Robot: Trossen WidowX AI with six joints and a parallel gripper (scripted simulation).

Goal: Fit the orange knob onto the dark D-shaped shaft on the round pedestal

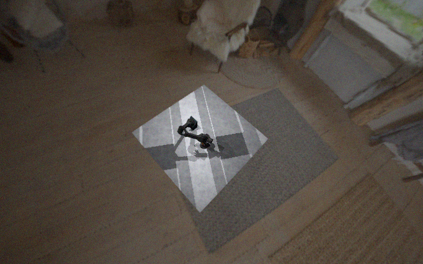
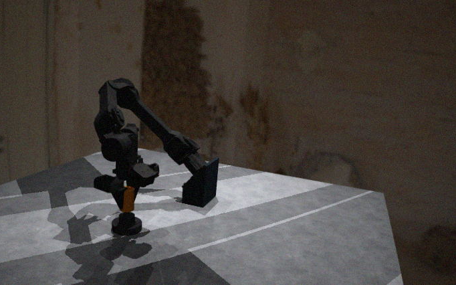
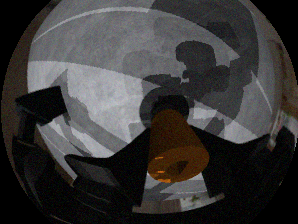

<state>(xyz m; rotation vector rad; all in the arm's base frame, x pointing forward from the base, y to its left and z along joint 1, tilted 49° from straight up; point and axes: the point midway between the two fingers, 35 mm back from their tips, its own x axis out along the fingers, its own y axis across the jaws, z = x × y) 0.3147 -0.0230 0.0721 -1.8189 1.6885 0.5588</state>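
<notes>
The orange knob (image 2: 129,199) (image 3: 179,145) is upright between the fingers of my gripper (image 2: 127,205) (image 3: 169,129), which is shut on it. The dark round pedestal (image 2: 126,228) (image 3: 145,109) stands directly below. The knob's lower end is at the top of the narrower dark upright part (image 2: 127,217) in the middle of the pedestal, well above the wide base. Whether the knob touches it or has started over the shaft cannot be told. The shaft's flat side is hidden. In the top view the arm's end covers most of the knob and pedestal.
The arm's dark base block (image 2: 200,185) (image 1: 191,122) stands on the grey striped table top (image 1: 203,196) (image 2: 293,233), behind and to the right of the pedestal in the exterior view. Shadows of the arm fall across the table around the pedestal.
</notes>
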